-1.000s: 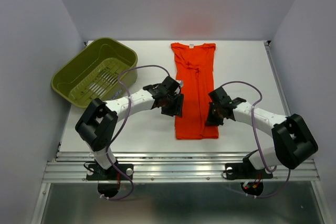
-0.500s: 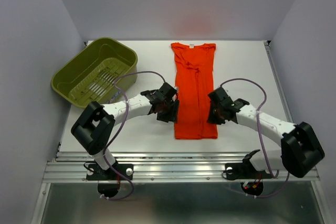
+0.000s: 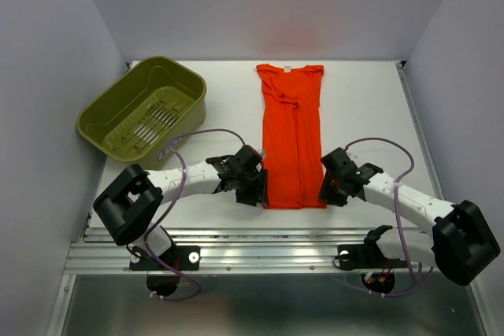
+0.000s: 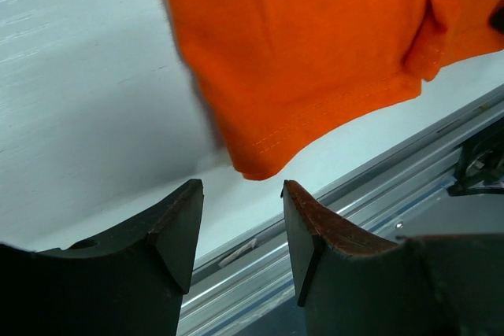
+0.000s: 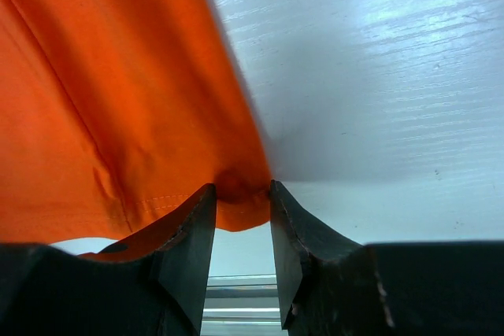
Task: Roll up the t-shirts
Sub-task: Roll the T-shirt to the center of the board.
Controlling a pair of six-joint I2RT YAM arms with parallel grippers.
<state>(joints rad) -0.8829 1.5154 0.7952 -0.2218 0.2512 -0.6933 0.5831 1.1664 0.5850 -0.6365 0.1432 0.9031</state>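
1. The orange-red t-shirt (image 3: 293, 139) lies folded into a long strip at mid-table (image 3: 370, 100), collar at the far end and hem towards the arms.
2. Left gripper (image 4: 240, 194): the jaws are apart, low over the table. The near-left hem corner lies just ahead of the gap, untouched.
3. Right gripper (image 5: 240, 194): the jaws are narrowly apart, with the near-right hem corner bunched between the tips. I cannot tell whether they pinch it.
4. The olive-green basket (image 3: 106, 141) sits tilted at far left, well apart from the shirt.
5. The metal rail (image 3: 268, 245) runs just beyond the hem.
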